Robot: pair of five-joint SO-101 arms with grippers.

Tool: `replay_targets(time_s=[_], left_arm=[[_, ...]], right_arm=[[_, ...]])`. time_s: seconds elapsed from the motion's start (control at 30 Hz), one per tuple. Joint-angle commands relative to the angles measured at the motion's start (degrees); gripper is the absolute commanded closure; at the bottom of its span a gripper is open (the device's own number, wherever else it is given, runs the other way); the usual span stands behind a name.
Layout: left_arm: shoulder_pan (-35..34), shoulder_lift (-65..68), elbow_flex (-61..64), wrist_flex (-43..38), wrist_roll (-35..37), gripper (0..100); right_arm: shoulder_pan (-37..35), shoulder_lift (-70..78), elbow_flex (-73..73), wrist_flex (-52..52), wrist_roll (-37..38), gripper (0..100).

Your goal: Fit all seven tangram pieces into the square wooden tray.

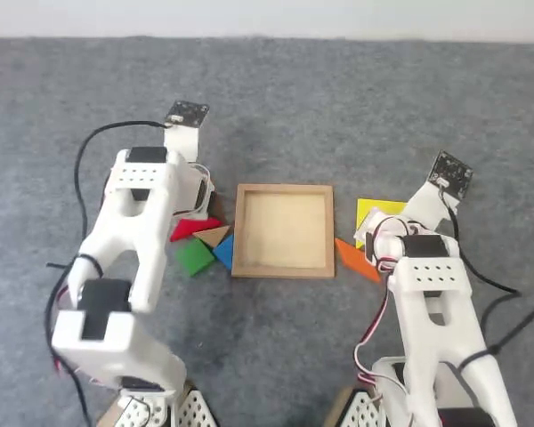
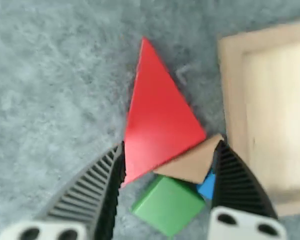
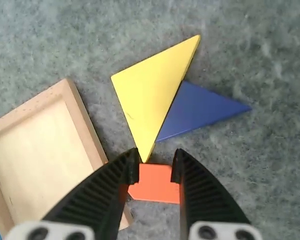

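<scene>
Pale wooden tray [image 1: 283, 267], fuzzy grey carpet [image 1: 338, 107]

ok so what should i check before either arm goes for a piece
1. Is the tray empty: ok.
2. Are all seven pieces in sight: ok. The red triangle, tan piece, green square and blue piece are on one side of the tray; the yellow triangle, navy triangle and orange piece are on the other.
3. Are the left fingers open: ok, either side of red and tan.
4. Are the right fingers open: ok, above the yellow tip and orange.
5. Are the pieces apart for a clean grasp: not ok, both groups touch or overlap.
</scene>
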Motion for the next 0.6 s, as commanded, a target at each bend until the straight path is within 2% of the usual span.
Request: replay_targets(time_s=[0.0, 0.17, 0.57], left_arm=[[-0.26, 6.42, -8.4, 2.81, -1.49, 73], [-0.97, 14.51, -14.73, 4.92, -4.22, 73], [-0.97, 15.65, -17.36, 3.43, -2.81, 73]], right_arm=[[0.48, -2.15, -0.44, -0.92, 0.97, 87.2], [0.48, -2.15, -0.44, -0.92, 1.05, 87.2], [0.48, -2.15, -0.44, -0.92, 1.05, 87.2]])
